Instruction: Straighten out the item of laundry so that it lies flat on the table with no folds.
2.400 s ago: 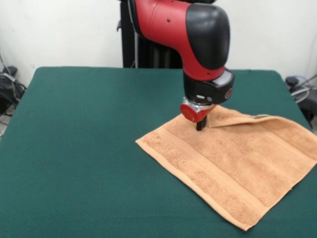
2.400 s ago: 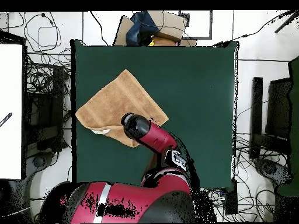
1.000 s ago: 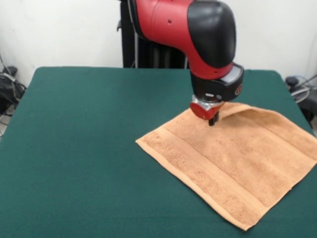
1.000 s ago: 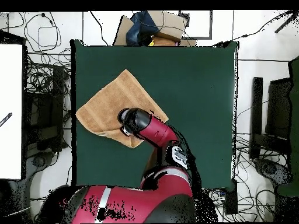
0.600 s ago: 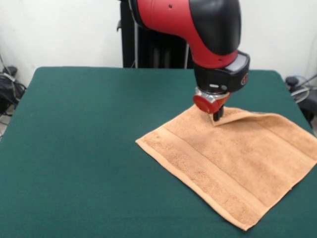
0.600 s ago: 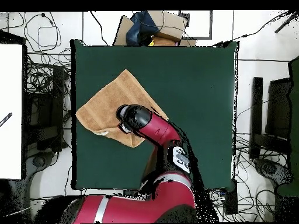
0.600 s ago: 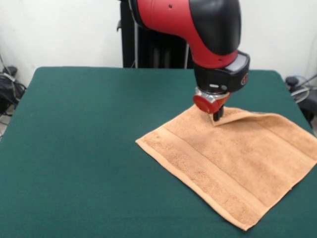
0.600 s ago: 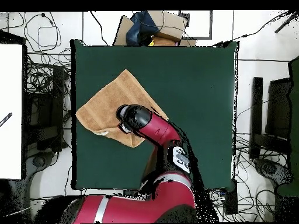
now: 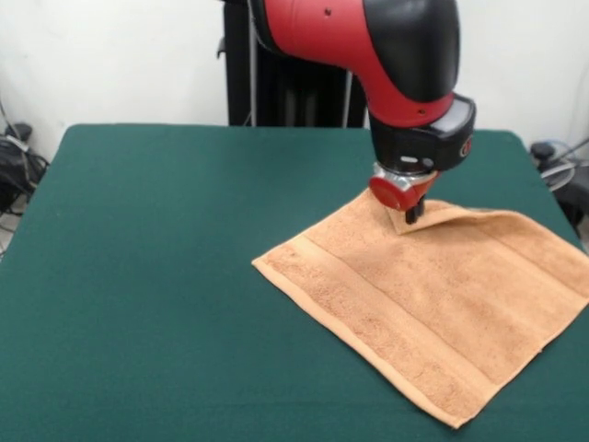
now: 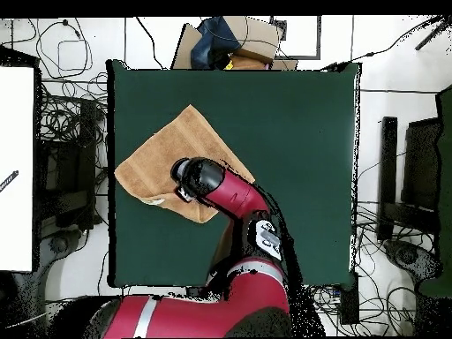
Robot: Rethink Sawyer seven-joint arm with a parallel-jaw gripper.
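Note:
The item of laundry (image 9: 442,304), a light orange-brown towel with woven bands, lies on the right part of the green table (image 9: 166,276). Its far corner is folded back onto itself, leaving a short raised flap (image 9: 446,215). My gripper (image 9: 413,217) stands at the flap's tip, its dark fingers shut together on the cloth. In the overhead view the towel (image 10: 159,159) sits by the table's (image 10: 291,132) left edge, and the arm's head (image 10: 199,179) covers the gripper and the folded corner.
The towel's right corner reaches the table's right edge (image 9: 582,276). Off the table, a cardboard box with a dark bag (image 10: 234,40) sits past one end, a white board (image 10: 16,168) along one side, and dark equipment (image 10: 415,177) along the other. Cables lie around.
My gripper has moved toward the table's far right, taking the flap's tip with it. The folded-over flap is shorter than before. The rest of the towel has stayed put.

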